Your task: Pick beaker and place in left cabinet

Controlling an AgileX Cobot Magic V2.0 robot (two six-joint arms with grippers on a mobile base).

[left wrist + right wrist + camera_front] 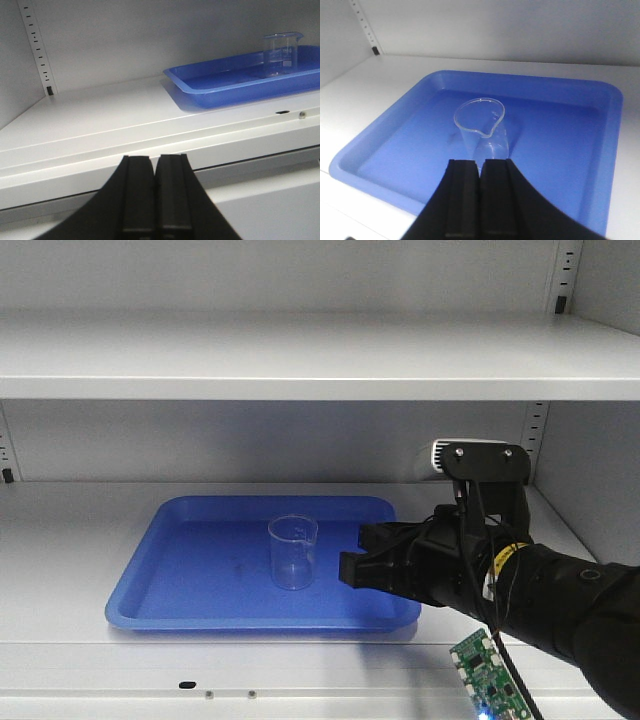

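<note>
Right now the left cabinet (300, 365) fills the whole scene, a pale grey-white metal carcass with wide flat shelves and slotted strips up its back corners. On the middle shelf lies a blue tray (170, 585), and the beaker (292, 552) stands upright near the middle of it, empty as far as I can tell, spout turned toward the right arm. So the glass already sits inside the cabinet.

The right gripper (350, 562) hovers just beside the beaker over the tray's right half, not touching it, its jaws pressed together. The left gripper (155, 200) hangs low in front of the shelf edge, well apart from the tray, also closed.

I'd judge the beaker light, rigid, thin-walled and slick, so it would slip under a weak pinch and crack under a hard one. The straight wall at mid-height, below the flared rim, looks the safest place to take hold.
</note>
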